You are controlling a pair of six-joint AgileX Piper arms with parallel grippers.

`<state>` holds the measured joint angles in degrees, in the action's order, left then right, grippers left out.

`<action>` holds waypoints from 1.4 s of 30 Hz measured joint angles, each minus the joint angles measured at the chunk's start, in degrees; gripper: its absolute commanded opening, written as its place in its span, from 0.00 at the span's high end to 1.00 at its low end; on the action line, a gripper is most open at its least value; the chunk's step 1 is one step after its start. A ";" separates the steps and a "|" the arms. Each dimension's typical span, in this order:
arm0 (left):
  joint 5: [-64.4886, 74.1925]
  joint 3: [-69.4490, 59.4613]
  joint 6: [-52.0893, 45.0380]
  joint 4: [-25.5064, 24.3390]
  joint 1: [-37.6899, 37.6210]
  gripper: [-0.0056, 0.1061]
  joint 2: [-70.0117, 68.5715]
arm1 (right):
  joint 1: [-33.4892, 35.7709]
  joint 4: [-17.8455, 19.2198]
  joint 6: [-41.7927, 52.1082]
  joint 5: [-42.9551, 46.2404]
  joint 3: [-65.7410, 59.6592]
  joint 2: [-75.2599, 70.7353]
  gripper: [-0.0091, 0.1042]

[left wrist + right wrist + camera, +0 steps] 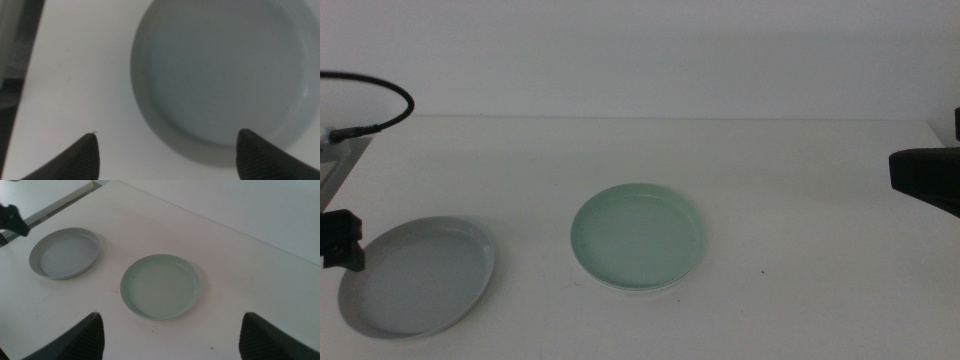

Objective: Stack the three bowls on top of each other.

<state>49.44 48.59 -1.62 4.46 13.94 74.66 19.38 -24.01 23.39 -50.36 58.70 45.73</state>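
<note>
A light grey-blue bowl (pixel 417 277) lies at the table's near left. In the left wrist view the same bowl (pixel 225 75) fills most of the picture. My left gripper (pixel 167 133) hovers open over its rim; in the middle view that gripper (pixel 340 240) is a dark block at the bowl's left edge. A pale mint green bowl (pixel 638 237) (pixel 161 286) sits in the middle of the table. A thin white edge under its near side looks like the white bowl beneath it. My right gripper (pixel 171 315) is open, high and far to the right (pixel 925 180), holding nothing.
A black cable (pixel 390 105) loops over the table's far left corner, above a grey ledge (pixel 340 160) beside the table. The white table (pixel 800 250) runs back to a pale wall. The left gripper (pixel 12 217) also shows in the right wrist view.
</note>
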 measured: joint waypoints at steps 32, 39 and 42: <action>-14.08 3.53 -13.54 11.21 6.14 0.97 27.32 | 0.00 0.11 0.00 0.00 0.00 0.00 0.10; -4.55 7.69 -13.43 14.02 6.25 0.97 22.86 | 0.00 0.11 0.00 0.00 0.00 0.00 0.10; 0.70 13.43 -13.43 16.23 4.41 0.97 18.12 | 0.00 0.11 0.00 0.00 0.00 0.00 0.10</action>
<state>50.14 62.02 -15.05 20.69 18.35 92.78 19.38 -23.91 23.39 -50.36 58.70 45.73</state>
